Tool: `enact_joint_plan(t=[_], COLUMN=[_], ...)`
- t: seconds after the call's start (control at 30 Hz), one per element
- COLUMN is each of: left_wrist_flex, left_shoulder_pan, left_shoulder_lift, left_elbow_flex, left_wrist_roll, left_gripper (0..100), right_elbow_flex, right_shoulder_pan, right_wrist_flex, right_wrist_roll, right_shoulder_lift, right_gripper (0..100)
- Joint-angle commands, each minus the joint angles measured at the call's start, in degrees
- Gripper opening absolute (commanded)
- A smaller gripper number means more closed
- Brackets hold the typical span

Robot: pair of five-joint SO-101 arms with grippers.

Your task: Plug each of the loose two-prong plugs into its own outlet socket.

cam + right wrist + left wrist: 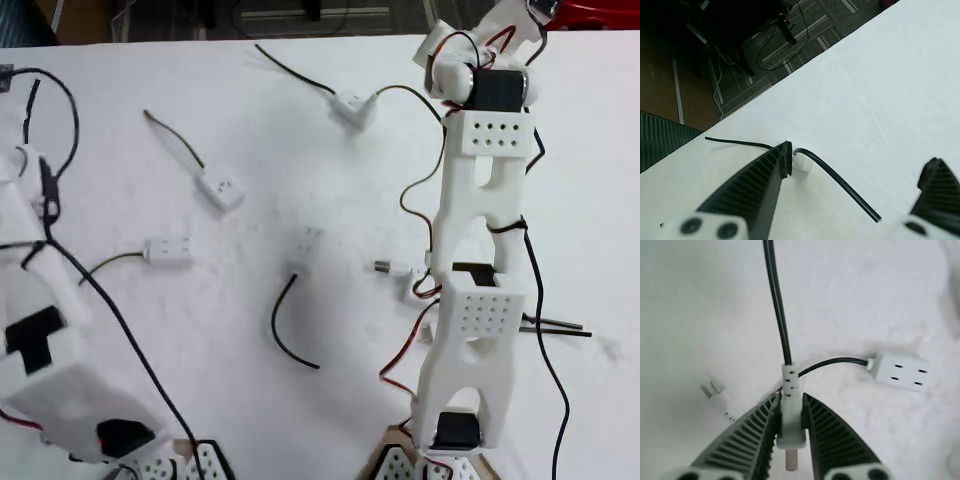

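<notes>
Left pincer (791,401) pointing down at table (700,300), pinching white plug (790,426) — right pincer (860,160) spread wide near 1 socket (801,164).

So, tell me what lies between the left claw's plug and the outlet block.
In the left wrist view, the outlet block's own black cord curves across bare table toward the held plug.

right gripper (860,159) fingers (755,190) spread wide, white block (802,165) near one fingertip.

Two arms (480,200) (40,340), three clear sockets (352,105) (220,188) (168,250), perhaps a fourth (305,243), and at least three plugs (790,390) (715,390).
</notes>
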Motion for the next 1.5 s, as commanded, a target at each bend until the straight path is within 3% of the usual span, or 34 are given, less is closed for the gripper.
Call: enact_joint_plan(t=[0.0,0.3,0.4,0.63,0.83,0.97,1.07,1.27,1.47], left_wrist_flex=[0.4,-1.5,-1.6,-1.2,-2.9,-7.8,-10.8,-10.5,-3.7], left_shoulder_pan=[6.0,25.2,25.7,26.0,26.2,25.5,24.1,23.7,23.6], left_shoulder_lift=[-10.2,-24.5,-26.2,-26.9,-26.9,-26.9,-26.9,-26.9,-26.9], left_elbow_flex=[4.0,10.3,10.0,10.0,6.2,-0.2,-4.8,-14.5,-22.6], left_wrist_roll=[2.8,5.5,11.0,14.1,38.9,59.8,71.1,81.0,86.7], left_gripper=[2,2,2,2,3,2,2,2,2], right_elbow_flex=[-1.8,-1.8,-1.8,-1.8,-2.1,-2.3,-2.3,-2.4,-2.3], right_shoulder_pan=[0.0,0.0,0.0,-0.2,-0.4,-2.0,-4.4,-10.2,-18.9], right_wrist_flex=[0.2,0.2,0.2,0.2,1.2,1.7,1.8,2.8,7.6], right_wrist_roll=[0.4,0.4,0.4,0.4,0.7,6.2,9.0,17.8,31.6], right_shoulder_lift=[-3.9,-3.9,-3.9,-4.0,-4.4,-4.4,-4.4,-4.5,-8.5], right_gripper=[39.1,39.1,39.1,39.1,39.1,39.1,39.1,39.1,39.1])
